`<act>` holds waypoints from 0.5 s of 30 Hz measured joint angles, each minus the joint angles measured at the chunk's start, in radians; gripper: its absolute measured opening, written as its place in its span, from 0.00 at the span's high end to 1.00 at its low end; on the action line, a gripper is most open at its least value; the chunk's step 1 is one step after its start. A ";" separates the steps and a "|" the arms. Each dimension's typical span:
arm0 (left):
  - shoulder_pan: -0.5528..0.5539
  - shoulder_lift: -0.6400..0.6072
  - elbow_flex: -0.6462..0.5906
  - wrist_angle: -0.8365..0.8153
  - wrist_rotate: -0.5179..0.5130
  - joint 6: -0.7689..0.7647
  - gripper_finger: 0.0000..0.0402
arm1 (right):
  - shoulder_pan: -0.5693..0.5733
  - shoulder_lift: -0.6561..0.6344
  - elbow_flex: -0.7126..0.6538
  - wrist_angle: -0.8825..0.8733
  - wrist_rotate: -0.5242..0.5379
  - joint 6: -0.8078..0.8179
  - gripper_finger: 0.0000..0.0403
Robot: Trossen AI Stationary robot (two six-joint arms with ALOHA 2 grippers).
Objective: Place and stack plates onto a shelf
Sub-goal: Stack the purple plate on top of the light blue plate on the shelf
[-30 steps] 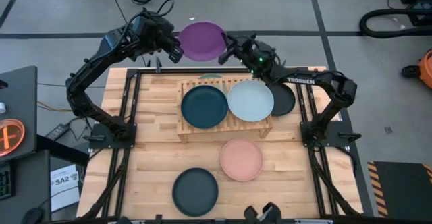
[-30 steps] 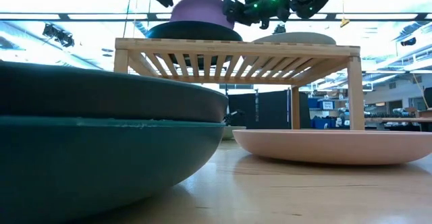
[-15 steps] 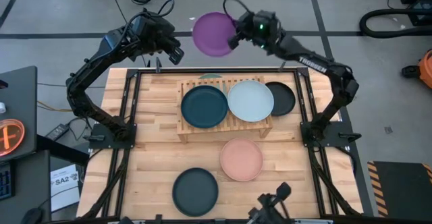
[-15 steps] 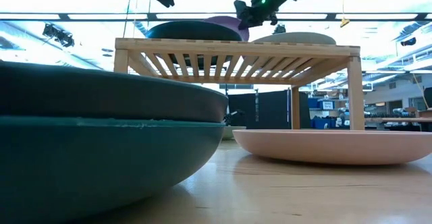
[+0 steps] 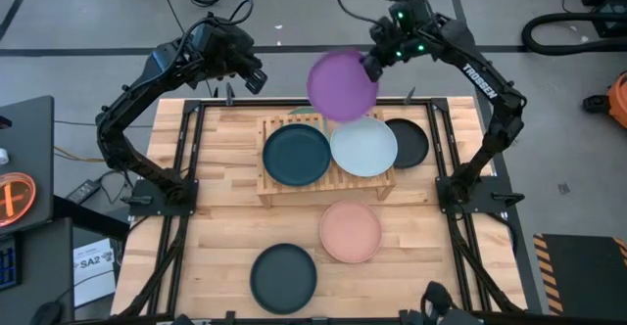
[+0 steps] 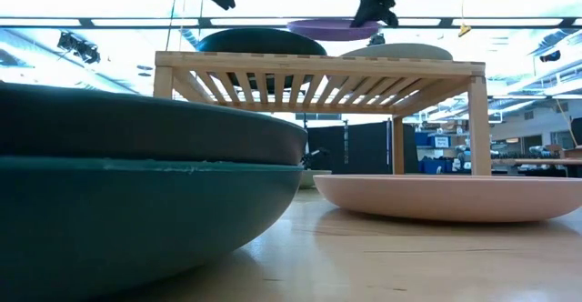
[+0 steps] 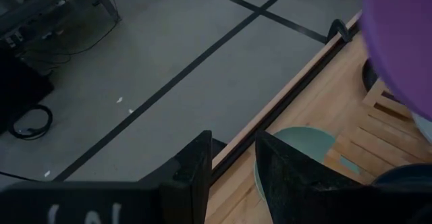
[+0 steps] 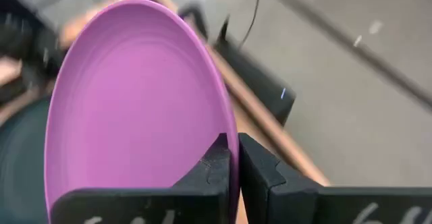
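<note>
High view shows the right gripper with jaws pinched on the rim of the purple plate, which reaches out from them over the shelf's far edge, above the pale blue-white plate. Keep it level, centre it over a shelf plate below the jaws, lower gently, then release. Left gripper waits apart, jaws slightly open and empty.

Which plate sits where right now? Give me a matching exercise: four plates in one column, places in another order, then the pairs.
Plates:
1. purple plate
2. pale blue-white plate
3. salmon pink plate
4. mint green plate

Places:
A. on the tabletop in front of the shelf
B. on the shelf's right half
C. held in the air by the right gripper
D. on the tabletop behind the shelf, near the table's back edge

Pairs: 1-C, 2-B, 3-A, 4-D
</note>
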 joint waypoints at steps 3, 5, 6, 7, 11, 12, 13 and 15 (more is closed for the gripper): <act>0.000 0.000 0.000 0.000 0.000 0.000 0.70 | 0.008 0.000 0.000 -0.124 -0.037 -0.051 0.95; 0.000 0.000 0.000 0.000 0.000 0.000 0.70 | 0.023 0.000 0.000 -0.190 -0.039 -0.080 0.95; 0.000 0.000 0.000 0.000 0.000 0.000 0.70 | 0.031 0.000 0.000 -0.215 -0.039 -0.090 0.95; -0.001 0.000 0.000 0.000 0.000 0.000 0.70 | 0.037 0.000 0.000 -0.237 -0.040 -0.097 0.95; -0.001 0.000 0.000 0.000 0.000 0.000 0.70 | 0.069 0.000 -0.007 -0.293 -0.039 -0.135 0.95; -0.001 0.000 0.000 0.000 0.000 0.000 0.70 | 0.081 0.000 -0.016 -0.291 -0.039 -0.147 0.95; -0.001 0.000 0.000 0.000 0.000 0.000 0.70 | 0.092 0.000 -0.026 -0.292 -0.039 -0.160 0.95; -0.001 0.000 0.000 0.000 0.001 0.000 0.70 | 0.113 0.000 -0.048 -0.291 -0.039 -0.177 0.95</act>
